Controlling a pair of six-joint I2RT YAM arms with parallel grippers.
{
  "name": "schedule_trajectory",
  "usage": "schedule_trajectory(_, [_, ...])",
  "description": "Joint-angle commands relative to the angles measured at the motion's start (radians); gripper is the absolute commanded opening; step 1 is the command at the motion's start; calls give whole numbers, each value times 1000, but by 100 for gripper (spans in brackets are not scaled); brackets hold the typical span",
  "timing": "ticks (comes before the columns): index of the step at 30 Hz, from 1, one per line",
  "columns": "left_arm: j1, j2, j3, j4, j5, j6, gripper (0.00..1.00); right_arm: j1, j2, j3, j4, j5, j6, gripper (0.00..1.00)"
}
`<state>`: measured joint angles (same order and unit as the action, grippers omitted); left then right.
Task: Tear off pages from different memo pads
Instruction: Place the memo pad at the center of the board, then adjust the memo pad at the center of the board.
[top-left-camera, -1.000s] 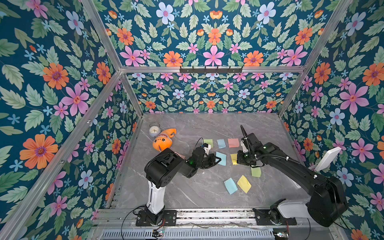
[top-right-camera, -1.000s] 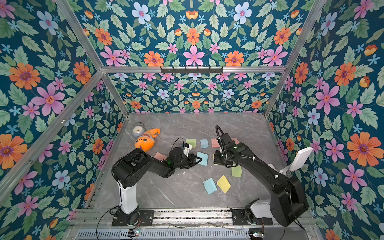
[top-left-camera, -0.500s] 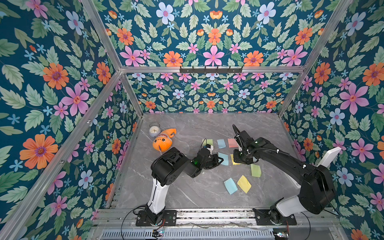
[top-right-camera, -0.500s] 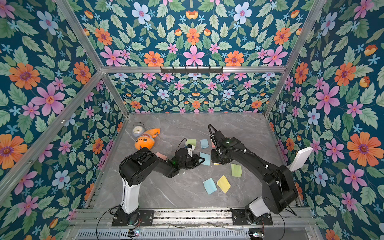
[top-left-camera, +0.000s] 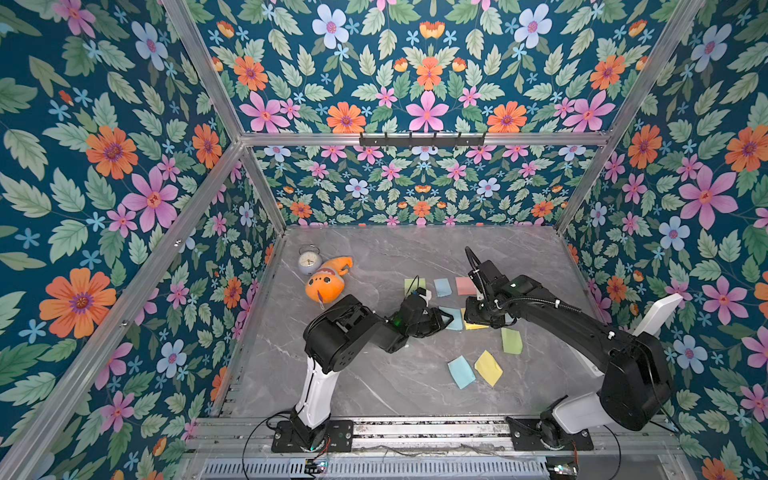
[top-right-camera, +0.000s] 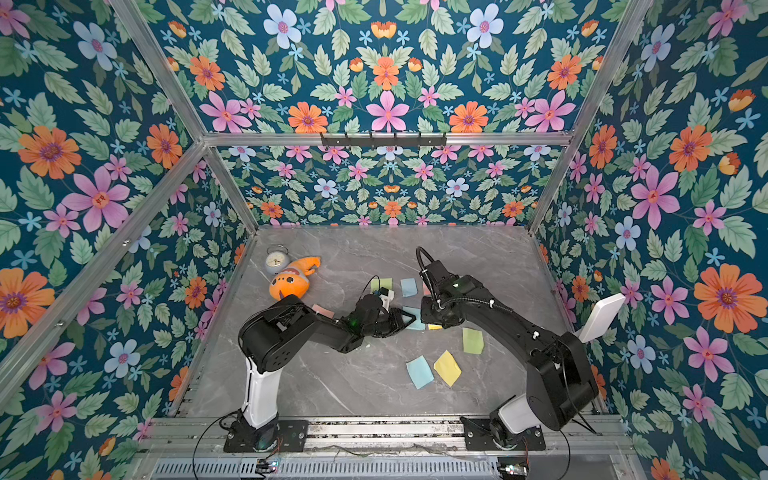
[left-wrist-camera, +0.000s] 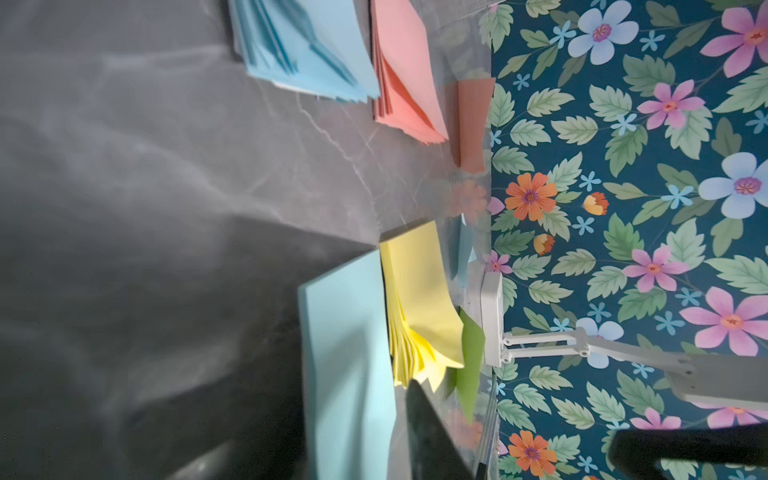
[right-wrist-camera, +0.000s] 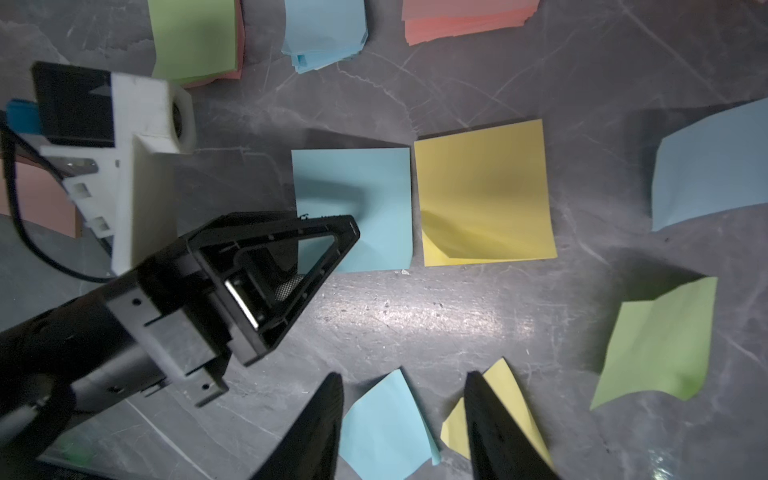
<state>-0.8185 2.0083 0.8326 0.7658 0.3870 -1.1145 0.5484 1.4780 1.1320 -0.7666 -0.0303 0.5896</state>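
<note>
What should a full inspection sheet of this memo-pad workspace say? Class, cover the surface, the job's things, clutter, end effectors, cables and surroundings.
Surface: grey marbled table, no spills seen.
Job's things: back row of green pad, back blue pad and salmon pad; middle blue pad and yellow pad side by side; loose green page, blue page and yellow page nearer the front.
Clutter: alarm clock and orange plush toy, apart from the pads.
End effectors: left end effector at the middle blue pad, jaws look apart; right end effector open, empty.
Cables: black cable loop on the right wrist.
Surroundings: floral walls, metal frame, hook rail, white lamp.
</note>
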Motion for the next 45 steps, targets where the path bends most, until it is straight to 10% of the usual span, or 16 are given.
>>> schedule_trajectory(1, [0,-40,-5,-255,-33,48,51,5,8,8,19,12,-16,50])
schedule_trajectory(12, [28,-246,-19,-590,-92,215,65,59,103,92,16,51,-41,56])
schedule_trajectory(16, [51,-351,-43,-663,-118,294,64,134,119,169,-70,288,-77,59])
schedule_trajectory(18, [80,-422,-81,-719,-194,341,64,187,111,188,-79,504,-57,97])
schedule_trajectory(19, [102,-457,-100,-759,-251,368,64,189,114,193,-85,511,-38,99])
schedule_trajectory(29, [520,-598,-192,-835,-298,576,67,214,300,283,54,86,-38,80])
schedule_trajectory(45, [583,-402,-10,-838,-405,689,68,246,313,215,191,-40,18,77])
